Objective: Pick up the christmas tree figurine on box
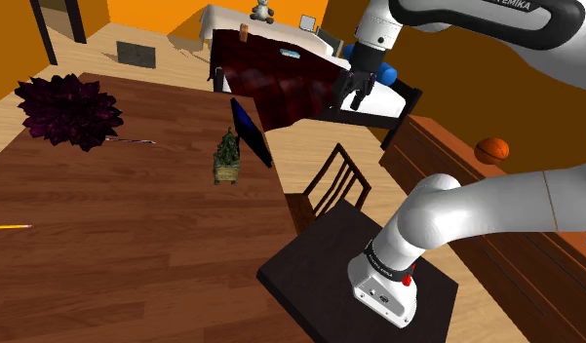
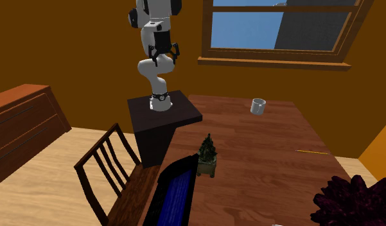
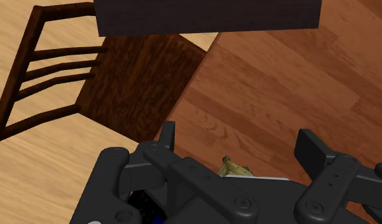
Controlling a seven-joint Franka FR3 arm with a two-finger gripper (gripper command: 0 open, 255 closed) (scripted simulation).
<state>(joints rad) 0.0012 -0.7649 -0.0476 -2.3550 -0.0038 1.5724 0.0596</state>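
1. The gripper [image 1: 349,99] hangs high, well above counter level, fingers spread wide with nothing between them (the wrist view shows the gap plainly).
2. The christmas tree figurine [image 1: 226,156] stands upright in its little box base on the wooden counter [image 1: 135,253], near the edge facing the chair [image 1: 332,180] and well apart from the gripper.
3. Watch the neighbour: a blue-screened laptop [image 1: 252,132] stands just beside the figurine, tilted up.
4. The risk as I see it is a long drop onto a small target. Come in slightly off line and a finger clips the laptop, or nudges the tree and tips it on its narrow base.
5. Closing too high could catch only the thin treetop, and it may slip free on the lift.
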